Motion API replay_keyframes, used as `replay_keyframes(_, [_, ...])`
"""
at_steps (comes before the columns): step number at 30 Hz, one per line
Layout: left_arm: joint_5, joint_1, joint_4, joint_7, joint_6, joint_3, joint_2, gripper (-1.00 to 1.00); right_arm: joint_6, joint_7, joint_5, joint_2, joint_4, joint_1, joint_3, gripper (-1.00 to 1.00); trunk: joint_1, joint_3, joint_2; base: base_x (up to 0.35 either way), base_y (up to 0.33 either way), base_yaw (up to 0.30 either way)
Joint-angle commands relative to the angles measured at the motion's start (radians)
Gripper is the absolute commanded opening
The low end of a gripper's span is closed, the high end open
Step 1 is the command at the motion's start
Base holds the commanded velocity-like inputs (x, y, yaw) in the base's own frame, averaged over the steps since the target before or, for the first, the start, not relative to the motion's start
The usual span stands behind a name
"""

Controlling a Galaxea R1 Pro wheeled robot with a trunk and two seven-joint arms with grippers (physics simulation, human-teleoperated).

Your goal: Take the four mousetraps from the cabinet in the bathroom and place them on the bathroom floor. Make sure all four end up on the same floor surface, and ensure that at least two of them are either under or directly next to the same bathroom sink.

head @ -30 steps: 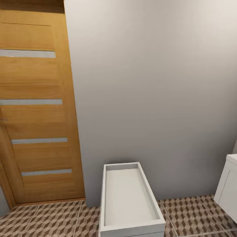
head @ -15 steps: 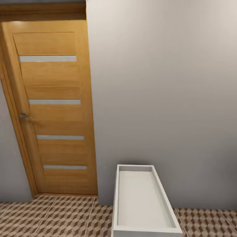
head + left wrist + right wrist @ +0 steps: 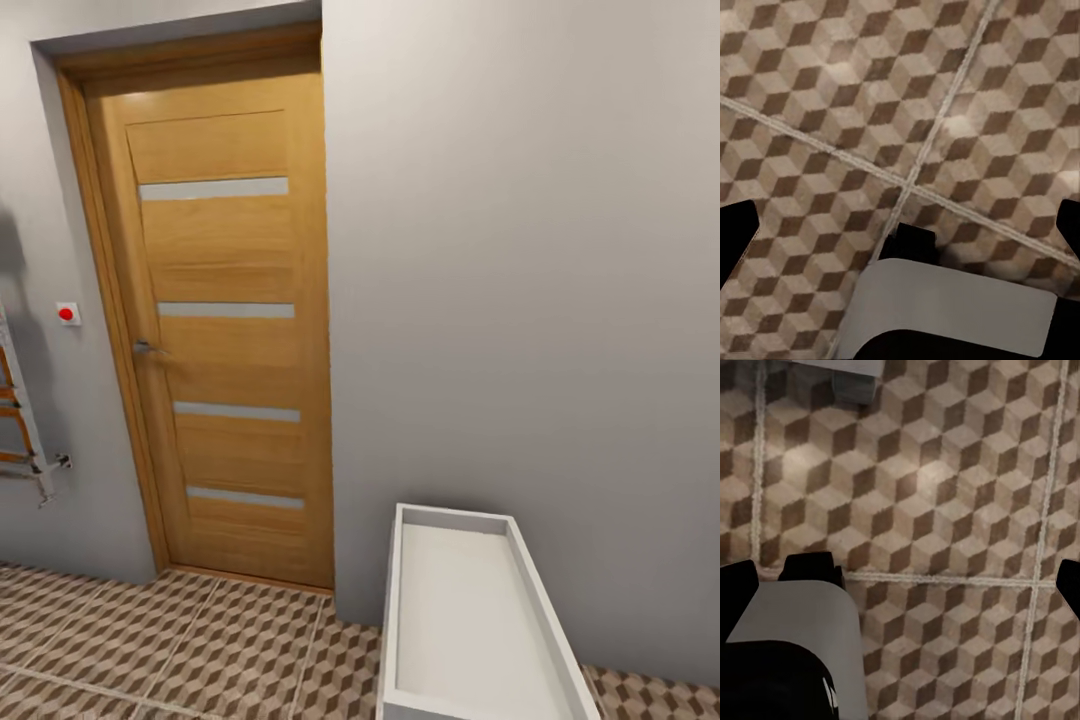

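Note:
The mousetraps and the wooden cabinet are out of view. The bathroom floor (image 3: 150, 640) with its cube-pattern tiles runs along the foot of the wall. In the left wrist view my left gripper (image 3: 900, 221) hangs open over bare floor (image 3: 832, 112), its dark fingertips (image 3: 736, 225) at the picture's two sides with nothing between them. My right gripper (image 3: 900, 585) is open as well, above bare tiles (image 3: 945, 487), and holds nothing.
A closed wooden door (image 3: 225, 330) with a handle sits in the grey wall (image 3: 520, 300). A white shallow open-topped box (image 3: 392, 620) stands against the wall, no tap visible. A red switch (image 3: 67, 313) and a towel rail (image 3: 20, 420) are further left.
The whole head picture has shifted: the camera turned left. The door and white box now sit further right, a white unit has left the right edge, and the switch and rail have appeared.

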Motion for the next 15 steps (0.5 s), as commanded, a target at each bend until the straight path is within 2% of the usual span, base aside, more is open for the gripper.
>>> replay_keyframes(1, [0.007, 0.000, 0.000, 0.003, -0.001, -0.009, 0.004, 1.00, -0.006, -0.001, -0.007, 0.000, 0.003, -0.001, 0.005, 1.00, 0.000, -0.001, -0.001, 0.000, 0.000, 0.287])
replay_keyframes(15, [0.006, 0.000, 0.000, 0.002, 0.000, -0.010, 0.019, 1.00, -0.007, -0.001, -0.007, 0.000, 0.003, -0.001, 0.005, 1.00, 0.000, 0.007, -0.001, 0.000, 0.000, 0.287])
